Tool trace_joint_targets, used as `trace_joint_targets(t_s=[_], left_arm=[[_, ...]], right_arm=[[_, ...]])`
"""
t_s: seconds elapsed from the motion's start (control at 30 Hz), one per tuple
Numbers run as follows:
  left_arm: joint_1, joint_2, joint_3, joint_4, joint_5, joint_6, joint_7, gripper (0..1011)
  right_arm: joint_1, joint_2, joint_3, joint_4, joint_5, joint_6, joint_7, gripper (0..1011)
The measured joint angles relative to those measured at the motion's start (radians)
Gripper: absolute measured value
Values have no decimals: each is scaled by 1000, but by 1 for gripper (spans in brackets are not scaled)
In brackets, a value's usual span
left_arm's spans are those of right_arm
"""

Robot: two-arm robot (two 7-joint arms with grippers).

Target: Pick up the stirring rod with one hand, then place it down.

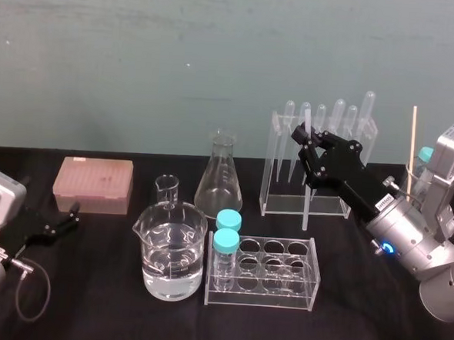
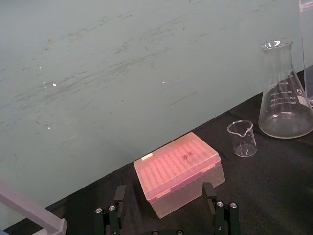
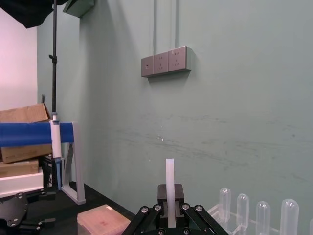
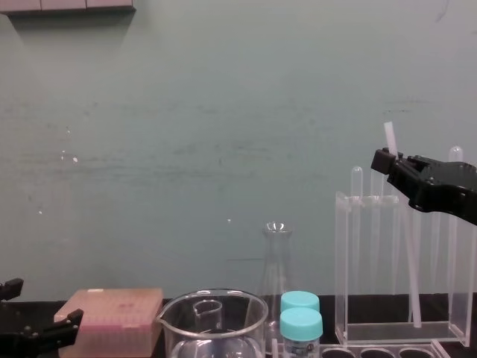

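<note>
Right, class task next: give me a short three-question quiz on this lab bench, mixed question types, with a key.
1. True or false: the left gripper holds the stirring rod.
2. What is in the large beaker? A clear liquid; B pink powder; C nothing.
3. How many blue-capped vials stand in the low rack?
Key: 1 false: the right gripper is shut on it, holding it near upright; the left gripper rests open at the robot's far left. 2 A. 3 two.

Raised right gripper (image 1: 306,138) is clamped (left gripper (image 1: 71,214) parked).
</note>
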Motion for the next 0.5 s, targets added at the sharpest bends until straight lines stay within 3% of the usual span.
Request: trace_joint_targets(t_s=[0.5], left_arm=[[0, 0, 0, 0, 0, 0, 0, 1000]], right_arm=[[1, -1, 0, 0, 4, -5, 5, 70]])
